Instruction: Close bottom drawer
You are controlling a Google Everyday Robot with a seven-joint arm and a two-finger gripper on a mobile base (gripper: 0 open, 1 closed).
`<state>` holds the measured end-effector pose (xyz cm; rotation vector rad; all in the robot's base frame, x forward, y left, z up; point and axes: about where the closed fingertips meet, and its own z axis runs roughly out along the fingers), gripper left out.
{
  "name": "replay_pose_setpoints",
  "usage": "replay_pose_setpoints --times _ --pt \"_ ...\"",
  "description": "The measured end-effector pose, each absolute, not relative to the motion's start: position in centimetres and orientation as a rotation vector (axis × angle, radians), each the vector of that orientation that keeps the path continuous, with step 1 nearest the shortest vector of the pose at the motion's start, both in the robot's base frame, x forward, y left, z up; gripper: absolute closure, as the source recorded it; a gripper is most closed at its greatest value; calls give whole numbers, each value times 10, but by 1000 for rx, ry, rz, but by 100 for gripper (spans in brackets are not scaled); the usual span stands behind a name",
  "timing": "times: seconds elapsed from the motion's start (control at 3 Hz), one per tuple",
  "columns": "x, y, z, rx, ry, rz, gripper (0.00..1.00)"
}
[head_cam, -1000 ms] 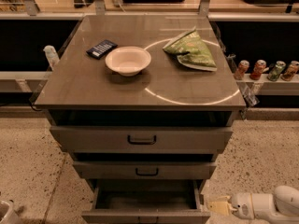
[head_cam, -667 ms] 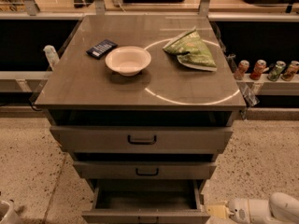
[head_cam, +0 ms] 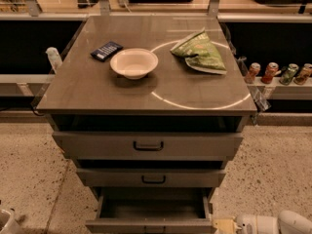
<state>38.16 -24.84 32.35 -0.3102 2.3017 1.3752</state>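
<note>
The bottom drawer (head_cam: 150,225) is pulled out toward me, its empty inside showing and its front at the bottom edge of the view. Its handle is cut off by the edge. My gripper (head_cam: 223,224) is low at the bottom right, on the end of a white arm (head_cam: 273,224). Its yellowish tip sits just beside the right corner of the drawer's front. I cannot tell whether it touches the drawer.
Above are the middle drawer (head_cam: 153,178) and the top drawer (head_cam: 148,145), both slightly out. The cabinet top (head_cam: 97,89) holds a white bowl (head_cam: 134,63), a green chip bag (head_cam: 200,51) and a dark packet (head_cam: 106,50). Cans (head_cam: 278,73) stand on a shelf at right. Speckled floor lies on both sides.
My arm has sunk lower in the view and its tip has shifted slightly left toward the bottom drawer's right corner. The drawer stands as open as before.
</note>
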Motion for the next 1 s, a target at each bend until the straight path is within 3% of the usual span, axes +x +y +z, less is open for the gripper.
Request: replay_pose_setpoints --times 1.0 --pt "375 -244 204 -36 2319 1510 100"
